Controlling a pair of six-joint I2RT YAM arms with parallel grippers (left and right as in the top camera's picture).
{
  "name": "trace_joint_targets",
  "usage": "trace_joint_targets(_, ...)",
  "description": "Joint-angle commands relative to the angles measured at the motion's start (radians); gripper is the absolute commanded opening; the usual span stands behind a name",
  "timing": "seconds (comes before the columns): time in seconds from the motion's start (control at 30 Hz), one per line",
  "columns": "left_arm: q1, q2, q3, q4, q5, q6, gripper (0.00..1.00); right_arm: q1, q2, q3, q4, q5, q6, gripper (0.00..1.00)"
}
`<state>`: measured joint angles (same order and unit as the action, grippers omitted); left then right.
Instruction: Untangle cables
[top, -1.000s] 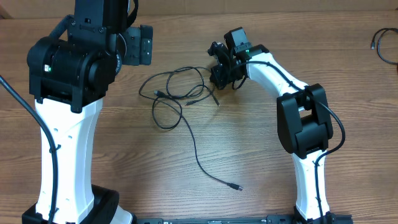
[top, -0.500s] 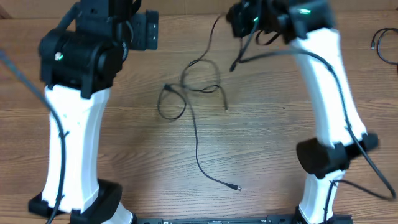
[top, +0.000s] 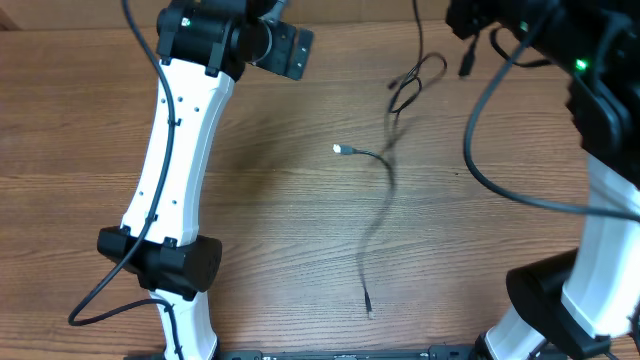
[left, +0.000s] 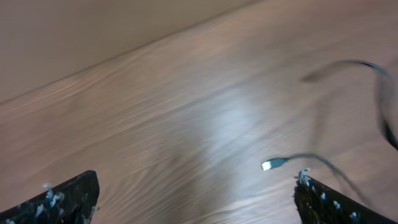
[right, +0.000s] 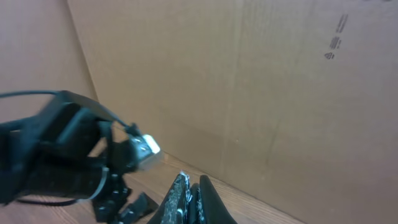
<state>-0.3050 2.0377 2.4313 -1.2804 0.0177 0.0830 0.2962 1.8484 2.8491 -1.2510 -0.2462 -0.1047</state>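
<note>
The right end effector (right: 189, 198) has its two black fingers pressed together; I cannot tell whether a cord is pinched between them. The left end effector (left: 196, 199) stands wide apart above the wood-grain tabletop (top: 280, 230). Between the arms the cables (top: 387, 165), thin, black and limp, form one small loop and a wavy strand. Three plug ends show, one a silver plug (top: 340, 149).
</note>
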Motion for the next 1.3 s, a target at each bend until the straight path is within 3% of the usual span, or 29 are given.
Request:
trace_joint_targets(0.0,0.005,0.021,0.005,0.010,0.346,0.220,1.00,-0.027,-0.023,0.018,-0.021,0.011,0.004,0.04)
trace_joint_targets(0.13,0.005,0.023,0.005,-0.003,0.621,0.434,1.00,-0.050,-0.022,0.017,-0.042,0.011,0.004,0.04)
trace_joint_targets(0.23,0.005,0.023,0.005,-0.017,0.738,0.556,1.00,-0.064,-0.023,0.017,-0.050,0.011,0.004,0.04)
trace_joint_targets(0.37,0.002,0.037,0.005,-0.017,0.761,0.627,0.97,-0.068,-0.023,0.017,-0.072,0.010,0.004,0.04)
trace_joint_targets(0.47,0.002,0.072,0.005,0.018,0.757,0.600,0.98,-0.068,-0.023,0.018,-0.090,0.010,0.004,0.04)
trace_joint_targets(0.53,0.002,0.103,0.005,0.061,0.753,0.497,1.00,-0.068,-0.024,0.018,-0.101,0.010,0.004,0.04)
trace_joint_targets(0.6,0.002,0.148,0.005,0.135,0.713,0.294,0.99,-0.068,-0.027,0.018,-0.111,0.010,0.004,0.04)
trace_joint_targets(0.63,0.002,0.171,0.005,0.175,0.676,0.167,0.95,-0.068,-0.028,0.018,-0.114,0.010,0.004,0.04)
trace_joint_targets(0.7,0.002,0.210,0.005,0.227,0.625,-0.064,0.70,-0.068,-0.031,0.018,-0.118,0.010,0.004,0.04)
trace_joint_targets(0.73,0.002,0.232,0.005,0.251,0.629,-0.189,0.69,-0.068,-0.032,0.018,-0.121,0.011,0.004,0.04)
trace_joint_targets(0.77,0.002,0.249,0.005,0.267,0.636,-0.272,0.79,-0.068,-0.033,0.018,-0.124,0.011,0.004,0.04)
trace_joint_targets(0.8,0.002,0.273,0.005,0.289,0.653,-0.380,0.82,-0.068,-0.034,0.018,-0.126,0.011,0.004,0.04)
trace_joint_targets(1.0,-0.016,0.323,0.005,0.344,0.803,-0.617,0.80,-0.068,-0.035,0.018,-0.137,0.011,0.004,0.04)
trace_joint_targets(1.1,-0.046,0.323,0.005,0.344,0.856,-0.720,0.68,-0.068,-0.034,0.018,-0.148,0.011,0.004,0.04)
trace_joint_targets(1.17,-0.071,0.323,0.005,0.344,0.908,-0.765,0.73,-0.068,-0.035,0.018,-0.154,0.011,0.004,0.04)
trace_joint_targets(1.27,-0.108,0.323,0.005,0.342,0.925,-0.809,0.70,-0.068,-0.034,0.018,-0.163,0.011,0.004,0.04)
